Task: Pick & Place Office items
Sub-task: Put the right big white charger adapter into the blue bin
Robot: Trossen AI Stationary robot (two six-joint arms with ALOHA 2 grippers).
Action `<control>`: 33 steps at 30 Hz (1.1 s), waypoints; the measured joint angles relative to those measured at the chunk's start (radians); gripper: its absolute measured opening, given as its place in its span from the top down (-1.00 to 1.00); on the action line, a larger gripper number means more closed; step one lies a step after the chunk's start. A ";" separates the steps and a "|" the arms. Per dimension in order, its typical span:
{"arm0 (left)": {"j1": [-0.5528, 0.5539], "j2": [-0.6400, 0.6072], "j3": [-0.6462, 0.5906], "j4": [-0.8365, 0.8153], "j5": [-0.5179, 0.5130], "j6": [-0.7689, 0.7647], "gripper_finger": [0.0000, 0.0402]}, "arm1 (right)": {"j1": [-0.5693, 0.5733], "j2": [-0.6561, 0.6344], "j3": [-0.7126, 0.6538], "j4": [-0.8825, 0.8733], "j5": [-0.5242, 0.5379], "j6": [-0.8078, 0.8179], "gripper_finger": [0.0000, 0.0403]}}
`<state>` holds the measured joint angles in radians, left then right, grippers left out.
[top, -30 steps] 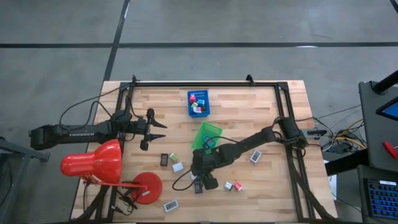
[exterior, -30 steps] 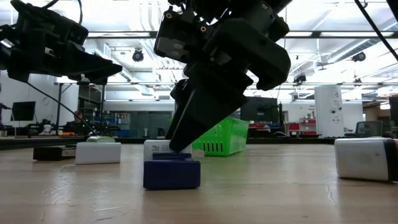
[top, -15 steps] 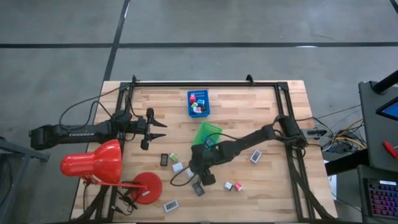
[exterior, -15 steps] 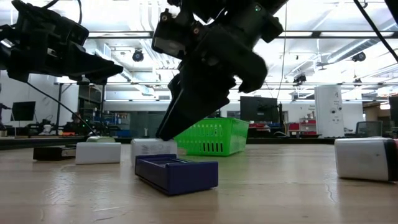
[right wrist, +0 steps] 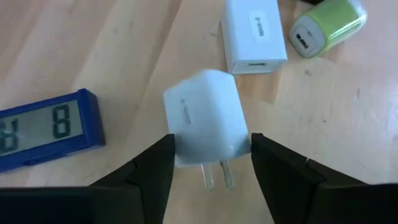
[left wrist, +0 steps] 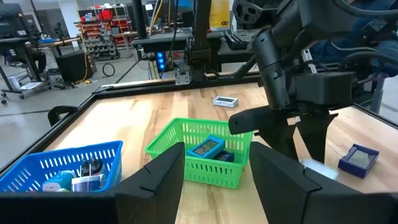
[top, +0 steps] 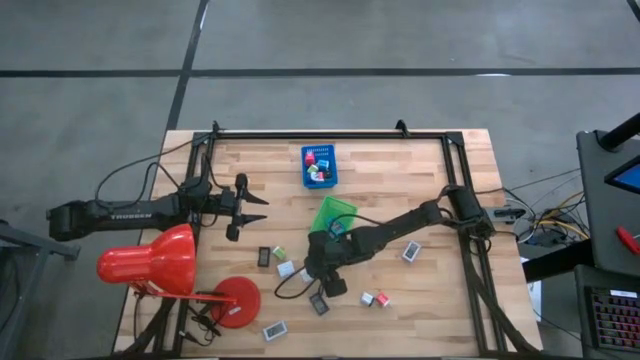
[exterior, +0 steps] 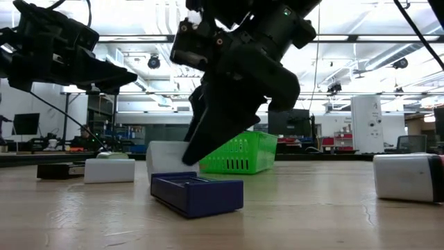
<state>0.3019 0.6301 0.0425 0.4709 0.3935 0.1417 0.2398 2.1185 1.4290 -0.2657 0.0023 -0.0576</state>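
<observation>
A white charger plug [right wrist: 205,118] with two metal prongs stands between the fingers of my right gripper [right wrist: 208,168], which slants down at the table's middle [top: 322,272]. In the low view the plug [exterior: 165,154] shows under the dark fingers. A blue digital clock [exterior: 198,193] lies flat on the table just near of the gripper. My left gripper [left wrist: 214,180] hangs open above the table's left part [top: 262,210], nothing between its fingers. A blue tray [top: 319,166] and a green tray [top: 335,215] each hold a few items. My right gripper has the white plug's two opposite sides [right wrist: 244,140] between its two fingers, at the end where the prongs are. The fingers come slanting down from the table's right. The prongs point back toward the wrist. Whether the plug is clear of the table, I cannot tell.
A white adapter [right wrist: 255,34] and a green-and-white piece [right wrist: 326,25] lie just beyond the plug. More small items lie scattered [top: 411,252] [top: 274,330] [top: 374,298]. A big red desk lamp [top: 150,262] stands at the near left corner. A black frame [top: 330,133] rims the table.
My right gripper has left the blue clock and gone a little toward the table's far edge, onto the white plug. The clock, flat under the fingers a second ago, has turned. The plug stands taller in the low view than half a second ago.
</observation>
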 joint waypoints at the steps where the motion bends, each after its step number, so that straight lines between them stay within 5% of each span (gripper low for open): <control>1: 0.000 0.000 0.000 0.000 0.000 0.000 0.08 | 0.000 0.002 0.003 -0.005 0.001 -0.001 -0.05; 11: 0.000 0.000 0.000 0.000 0.000 0.000 0.08 | 0.000 0.002 0.033 -0.029 -0.013 -0.042 -0.35; 33: 0.000 0.009 0.001 0.004 -0.001 -0.001 0.08 | 0.005 0.089 0.094 -0.006 -0.108 -0.046 -0.17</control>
<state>0.3019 0.6388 0.0436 0.4752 0.3924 0.1410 0.2447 2.2072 1.5227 -0.2712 -0.1055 -0.1034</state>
